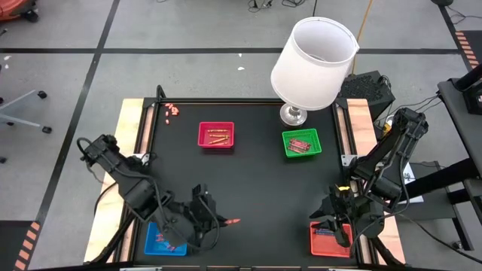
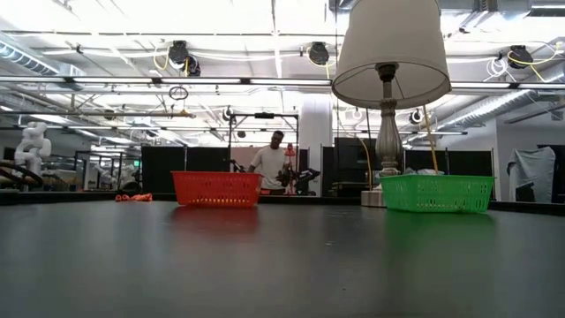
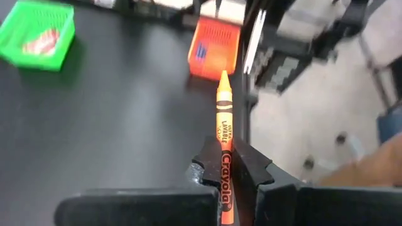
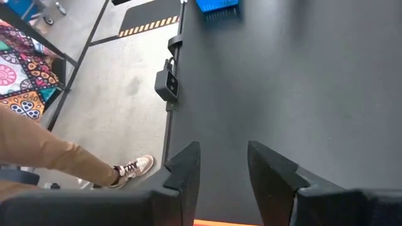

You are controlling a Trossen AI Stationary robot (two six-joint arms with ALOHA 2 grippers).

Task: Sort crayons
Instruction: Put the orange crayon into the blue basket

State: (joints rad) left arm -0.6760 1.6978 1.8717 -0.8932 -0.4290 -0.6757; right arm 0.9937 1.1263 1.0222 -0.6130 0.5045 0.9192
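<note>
Black desk (image 1: 248, 188), matte, with pale wooden strips along its left and right edges, standing on a grey floor marked with dark tape lines; that was the surface I worked over.

Item 1: left tool (image 3: 227, 164), low over the desk near its front edge, just right of the blue tray (image 1: 164, 241) at the front left corner. I saw its fingers pressed onto an orange crayon (image 3: 223, 119), which stuck out forward past the tips, label readable, tip pointing toward the right side of the desk.

Item 2: right tool (image 4: 224, 164), above the front right corner by the orange-red tray (image 1: 331, 239). Its fingers stood apart with bare desk between them; I saw nothing in them.

Item 3: red tray (image 1: 216, 135), toward the back, left of centre, with a few crayons lying in it.

Item 4: green tray (image 1: 302, 143), toward the back, right of centre, also holding crayons.

Item 5: loose crayons (image 1: 172, 111), a small reddish cluster at the back left corner, well apart from both tools.

Item 6: table lamp (image 1: 312, 64) with a white shade, its base at the back edge just behind the green tray.

Item 7: a person (image 2: 271, 163) standing far off in the room beyond the desk, and a leg in tan trousers with a shoe (image 4: 135, 168) on the floor beside the desk.
</note>
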